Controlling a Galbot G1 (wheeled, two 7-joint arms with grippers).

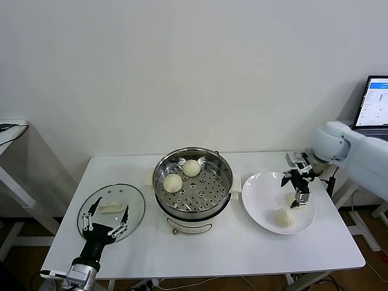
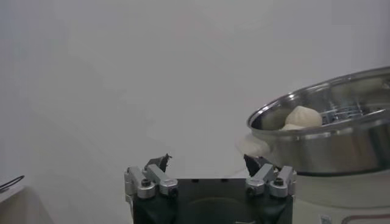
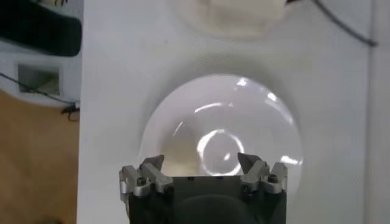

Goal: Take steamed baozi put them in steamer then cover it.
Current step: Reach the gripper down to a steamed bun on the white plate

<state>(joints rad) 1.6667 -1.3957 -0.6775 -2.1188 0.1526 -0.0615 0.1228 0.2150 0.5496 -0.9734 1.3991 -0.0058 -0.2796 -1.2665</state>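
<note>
A stainless-steel steamer point(image 1: 193, 188) is seen at the middle of the white table point(image 1: 242, 242) in the head view, its lid off, with two steamed baozi point(image 1: 173, 183) resting on the perforated tray toward its far left side. In the left wrist view only a part of the steamer point(image 2: 329, 137) is shown, cut off at the picture's edge, and the baozi point(image 2: 303, 116) are half hidden behind its rim.

The glass cover point(image 1: 111, 211) lies flat on the table to the left of the steamer, its white handle up. The left gripper point(image 1: 107, 219) is held well above the near part of the cover, its fingers point(image 2: 149, 176) spread wide with nothing between them; the cover itself is not shown in the left wrist view.

A white plate point(image 1: 267, 203) sits to the right of the steamer. One baozi point(image 1: 284, 217) lies on its near part, and another point(image 1: 291, 198) is largely hidden behind the right gripper point(image 1: 296, 193), which hangs over the plate with spread, empty fingers point(image 3: 251, 164). In the right wrist view the plate point(image 3: 183, 134) is seen from above, but the baozi cannot be made out in it.

A laptop point(image 1: 373, 103) is cut off at the far right edge.
</note>
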